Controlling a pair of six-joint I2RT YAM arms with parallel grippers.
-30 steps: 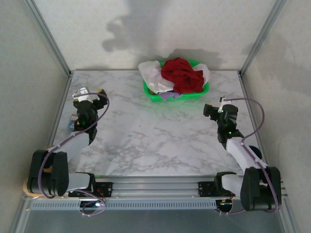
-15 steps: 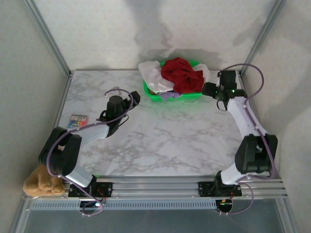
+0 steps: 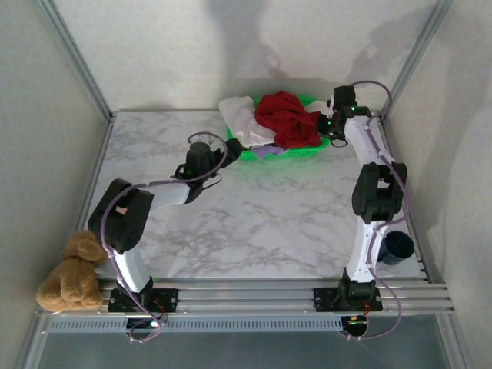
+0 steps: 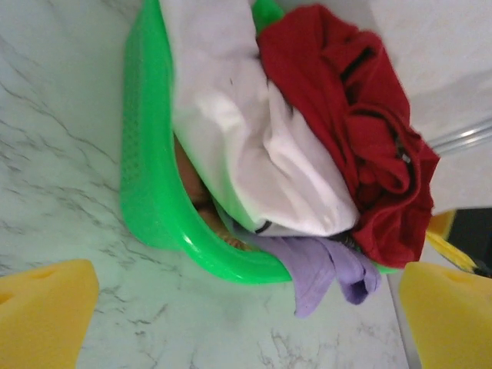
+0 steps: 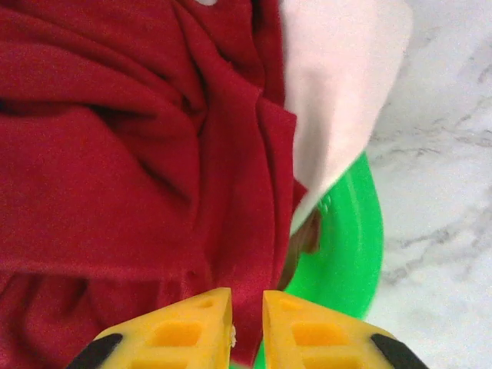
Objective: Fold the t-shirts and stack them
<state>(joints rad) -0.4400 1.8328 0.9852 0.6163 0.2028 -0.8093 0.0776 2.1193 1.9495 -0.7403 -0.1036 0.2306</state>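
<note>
White arms (image 3: pixel 363 250) with black joints, purple cables (image 3: pixel 374 84), yellow jaws.

A white marble counter (image 3: pixel 254 223) with pale walls around it

The counter has thin grey lines in it. A plain back wall (image 3: pixel 154 46) and side walls (image 3: pixel 38 154) stand close around it, with shiny metal posts (image 3: pixel 73 58) in the corners. Soft grey shadows (image 3: pixel 231 31) lie on the back wall.

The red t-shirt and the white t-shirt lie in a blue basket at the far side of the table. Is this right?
The basket is green, not blue; the top external view shows it. The red t-shirt and the white t-shirt do lie in it.
</note>
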